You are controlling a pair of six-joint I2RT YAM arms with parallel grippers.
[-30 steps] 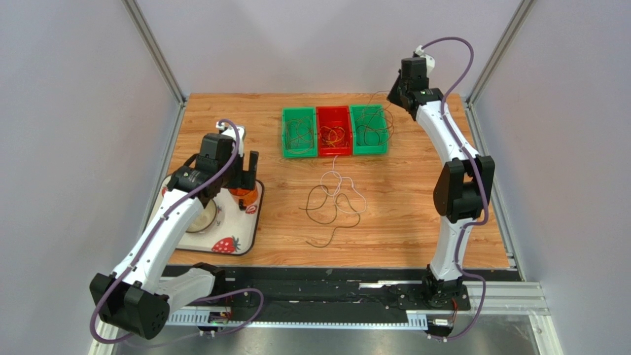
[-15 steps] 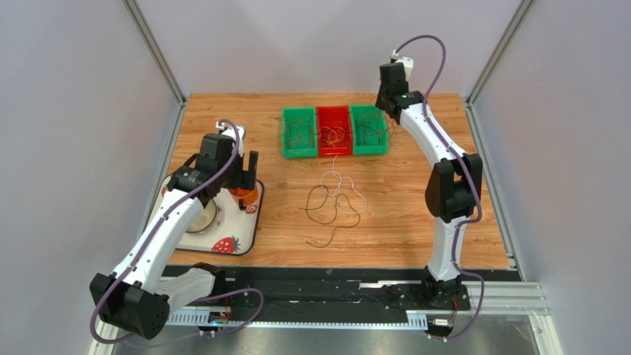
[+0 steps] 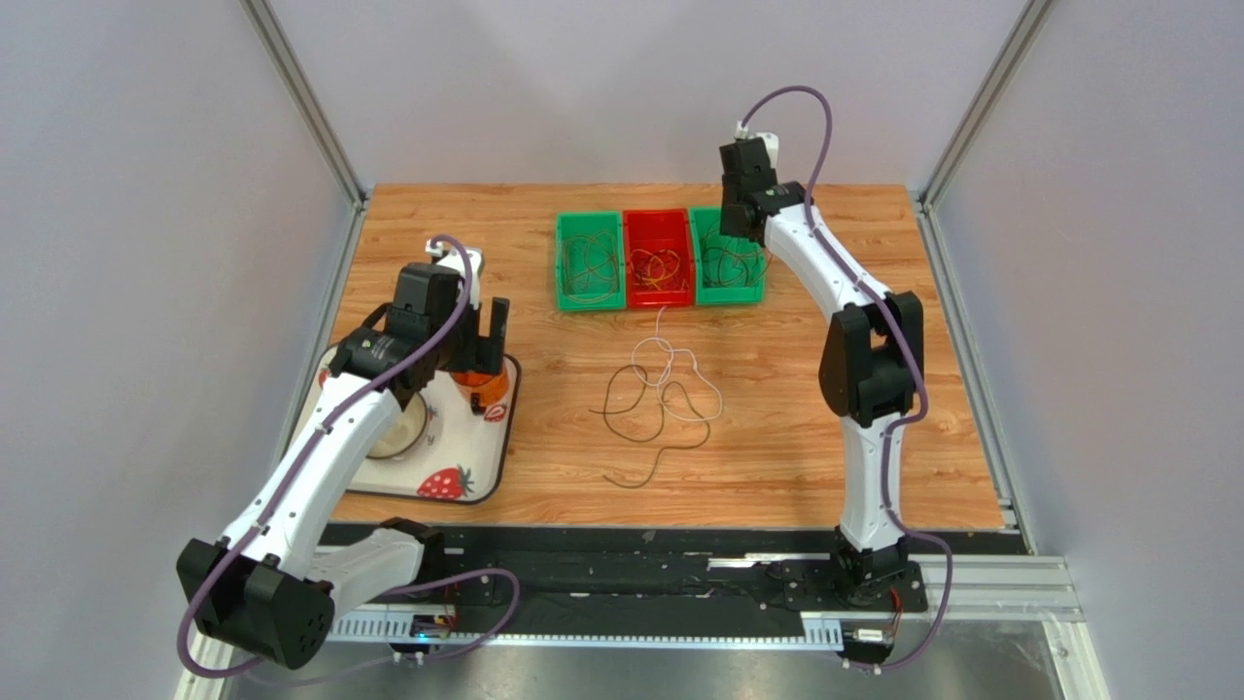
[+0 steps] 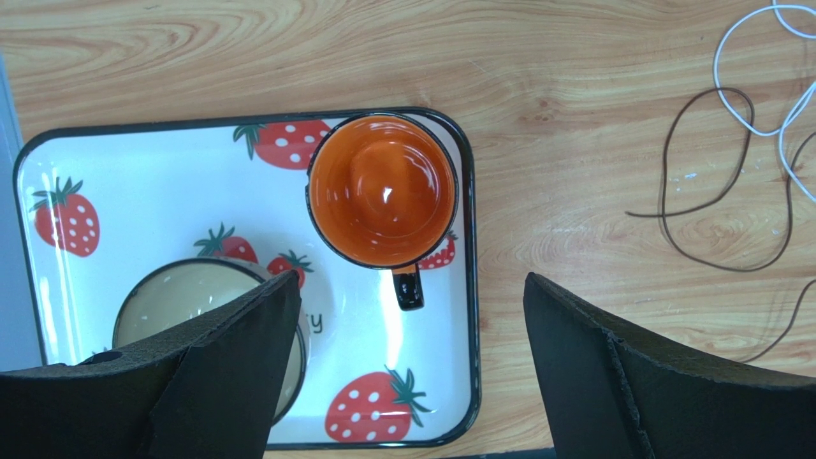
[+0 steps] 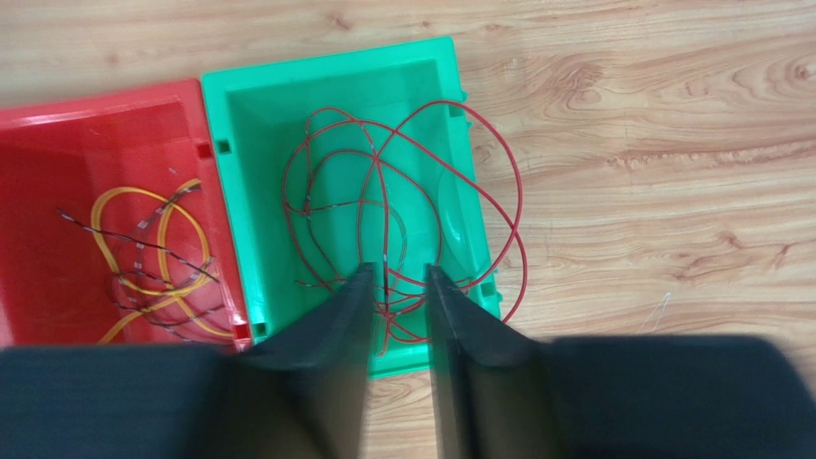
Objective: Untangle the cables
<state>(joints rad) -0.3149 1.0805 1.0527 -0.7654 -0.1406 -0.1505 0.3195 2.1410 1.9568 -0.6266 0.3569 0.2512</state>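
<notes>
Thin red cables lie looped in the right green bin, one loop spilling over its right wall onto the wood. My right gripper hangs over that bin, open by a narrow gap. One red strand stands in the gap, touching neither finger. Yellow and dark cables fill the red bin. A loose tangle of white and dark cables lies mid-table, and its dark loop shows in the left wrist view. My left gripper is open wide above the strawberry tray, holding nothing.
A left green bin with brownish wires stands beside the red one. On the tray sit an orange mug and a pale bowl. Grey walls enclose the table on three sides.
My right arm swung left from past the bins' back right corner to over the right green bin, and its jaws parted from shut. The left arm stayed still.
</notes>
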